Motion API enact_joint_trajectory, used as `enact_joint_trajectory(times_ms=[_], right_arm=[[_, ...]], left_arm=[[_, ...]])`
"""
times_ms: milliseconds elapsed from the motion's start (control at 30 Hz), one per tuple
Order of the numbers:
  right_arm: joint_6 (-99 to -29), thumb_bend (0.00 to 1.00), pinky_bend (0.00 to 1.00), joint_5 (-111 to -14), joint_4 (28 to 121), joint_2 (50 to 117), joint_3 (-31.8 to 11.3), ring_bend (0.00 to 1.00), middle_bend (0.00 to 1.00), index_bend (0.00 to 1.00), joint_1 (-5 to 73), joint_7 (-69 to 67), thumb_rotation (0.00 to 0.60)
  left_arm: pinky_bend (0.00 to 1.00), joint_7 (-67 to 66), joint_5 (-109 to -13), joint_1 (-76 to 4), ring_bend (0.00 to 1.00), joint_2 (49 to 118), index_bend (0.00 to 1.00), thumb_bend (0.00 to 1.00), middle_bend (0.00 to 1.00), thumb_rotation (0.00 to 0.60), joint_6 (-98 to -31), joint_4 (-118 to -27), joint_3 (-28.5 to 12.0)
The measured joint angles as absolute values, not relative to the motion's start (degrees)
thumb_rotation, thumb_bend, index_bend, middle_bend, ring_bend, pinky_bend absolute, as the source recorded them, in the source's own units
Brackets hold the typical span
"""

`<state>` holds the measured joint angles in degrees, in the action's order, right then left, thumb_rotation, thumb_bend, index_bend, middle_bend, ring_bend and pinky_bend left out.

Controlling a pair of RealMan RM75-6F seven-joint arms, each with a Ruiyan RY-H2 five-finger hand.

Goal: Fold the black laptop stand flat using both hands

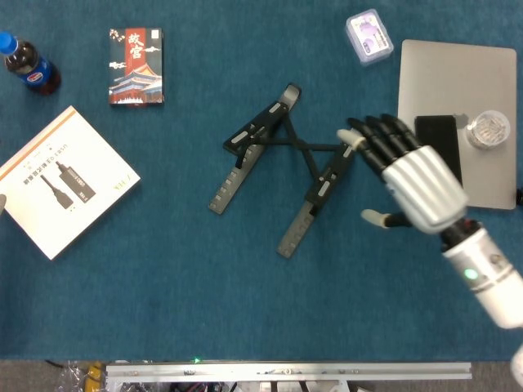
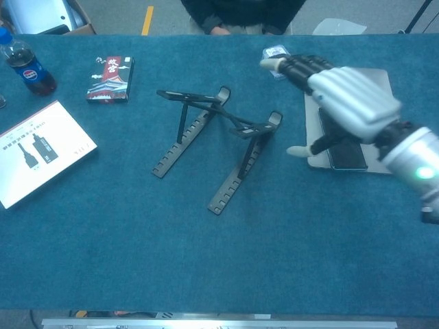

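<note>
The black laptop stand point(image 1: 321, 189) stands unfolded in the middle of the blue table, its two notched rails joined by a crossbar, also in the chest view point(image 2: 233, 175). My right hand point(image 1: 413, 184) hovers just right of it with fingers spread and nothing in it. In the head view its fingertips point(image 1: 353, 135) lie over the top end of the right rail. In the chest view the right hand point(image 2: 346, 103) is raised above the table. A small pale tip point(image 1: 2, 200) shows at the left edge, perhaps my left hand.
A silver laptop point(image 1: 458, 73) lies at the right with a black phone point(image 1: 437, 131) and a round jar point(image 1: 489, 129) on it. A clear box point(image 1: 369, 34) sits at the back. A card box point(image 1: 136, 67), cola bottle point(image 1: 29, 65) and white product box are at the left.
</note>
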<state>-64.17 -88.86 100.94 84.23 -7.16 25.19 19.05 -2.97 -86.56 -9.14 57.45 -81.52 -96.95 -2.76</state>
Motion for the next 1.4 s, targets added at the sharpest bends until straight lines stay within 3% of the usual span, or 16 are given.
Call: enact_joint_trajectory(times_ms=[267, 433, 900, 1400], right_arm=[[-62.6, 0.21, 0.08, -86.6, 94.6, 93.7, -8.4, 0.00, 0.05, 0.00, 29.0, 23.4, 0.600], [-62.1, 0.33, 0.14, -85.5, 90.3, 97.7, -9.2, 0.00, 0.05, 0.00, 31.0, 25.5, 0.600], [-61.9, 0.34, 0.14, -81.2, 85.7, 97.7, -14.3, 0.00, 0.05, 0.00, 35.4, 25.5, 0.600], [-65.1, 0.34, 0.14, -77.0, 84.8, 93.9, -15.3, 0.00, 0.05, 0.00, 34.6, 24.3, 0.600]], left_arm=[[0.16, -1.9, -86.5, -9.2, 0.16, 57.6, 0.24, 0.25, 0.25, 0.600, -81.4, -96.0, -2.7], [0.16, -1.1, -86.4, -9.2, 0.16, 57.7, 0.24, 0.25, 0.25, 0.600, -81.2, -95.3, -2.7], [0.16, 0.8, -85.8, -9.4, 0.16, 57.5, 0.24, 0.25, 0.25, 0.600, -81.0, -93.4, -2.9], [0.16, 2.1, -85.6, -9.0, 0.16, 57.7, 0.24, 0.25, 0.25, 0.600, -81.1, -91.9, -2.5]])
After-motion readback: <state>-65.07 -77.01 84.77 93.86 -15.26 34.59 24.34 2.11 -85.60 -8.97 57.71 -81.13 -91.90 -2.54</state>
